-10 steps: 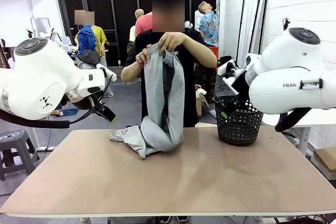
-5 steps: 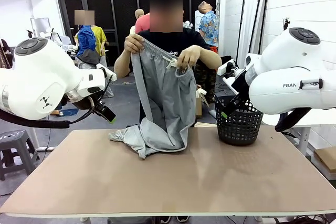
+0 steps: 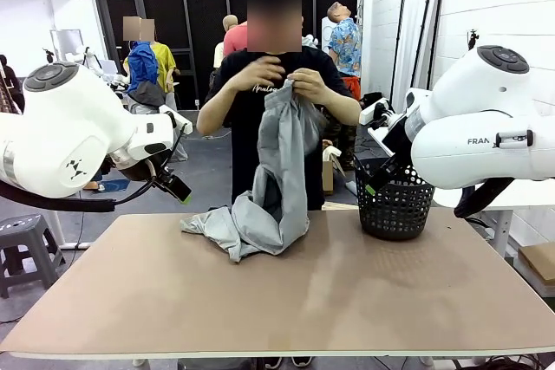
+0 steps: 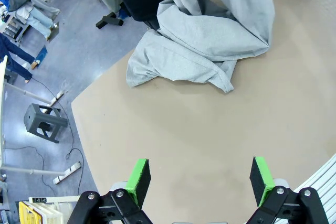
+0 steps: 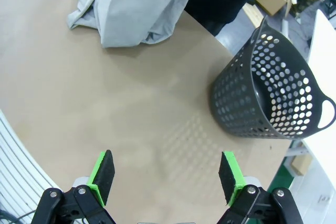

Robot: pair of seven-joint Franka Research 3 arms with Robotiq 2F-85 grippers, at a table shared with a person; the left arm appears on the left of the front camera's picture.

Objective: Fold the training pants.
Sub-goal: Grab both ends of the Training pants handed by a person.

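Observation:
A person at the far side holds the light grey training pants point(image 3: 279, 162) bunched in one hand at chest height. The lower part of the pants lies crumpled on the table's far edge, left of the middle. My left gripper point(image 3: 178, 188) hangs above the table's far left corner, apart from the cloth. In the left wrist view the pants point(image 4: 202, 38) lie beyond my left gripper point(image 4: 199, 179), which is open and empty. My right gripper point(image 5: 167, 176) is open over bare table, with the pants point(image 5: 131, 3) well ahead of it.
A dark perforated basket point(image 3: 395, 205) stands on the table's far right and appears as the basket point(image 5: 273, 93) beside my right gripper. The tan tabletop point(image 3: 329, 292) stretches bare toward the near edge. Other people stand far behind.
The person has gathered the waistband, spread wide half a second ago, into a bunch at the chest. Neither arm has moved and both grippers stay open.

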